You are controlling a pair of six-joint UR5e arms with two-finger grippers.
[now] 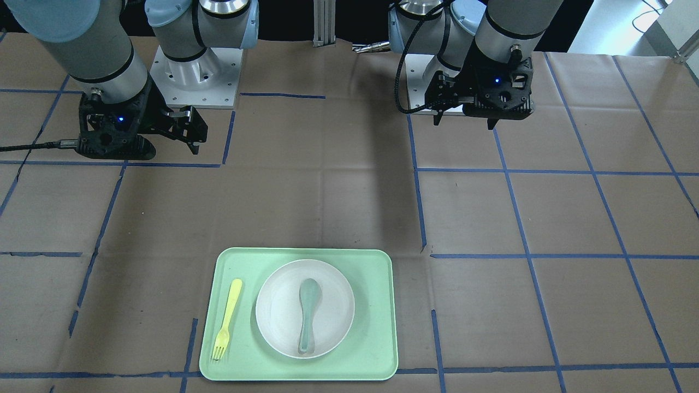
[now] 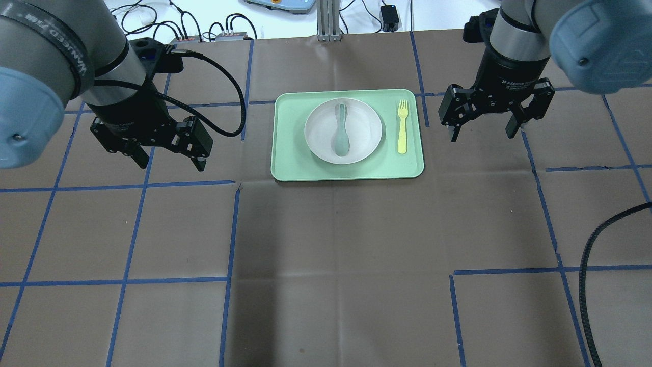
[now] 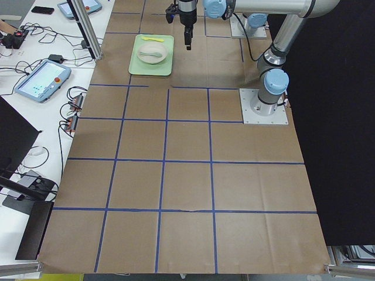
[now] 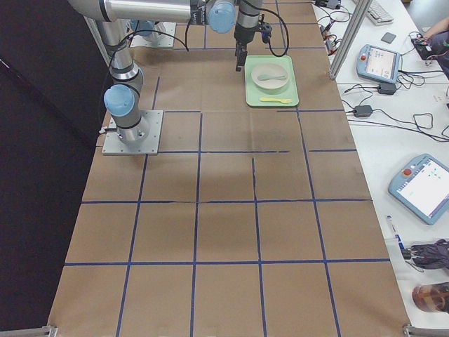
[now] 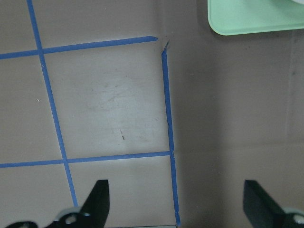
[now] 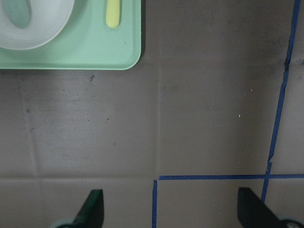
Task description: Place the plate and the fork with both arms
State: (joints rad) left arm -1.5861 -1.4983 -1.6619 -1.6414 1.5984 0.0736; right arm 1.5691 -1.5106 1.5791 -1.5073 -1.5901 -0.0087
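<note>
Brown table [image 2: 326, 255], plate [image 2: 364, 133] and fork [image 2: 402, 127] cropped in right wrist view, left claw [image 2: 172, 163], right claw [image 2: 481, 135] wide

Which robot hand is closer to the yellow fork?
The right gripper. It hangs beside the tray, at the edge nearest the fork; the left gripper is off the opposite edge, beyond the plate.

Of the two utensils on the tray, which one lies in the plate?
The grey-green spoon, inside the round off-white plate; the pale-yellow plastic fork lies directly on the light-green tray.
</note>
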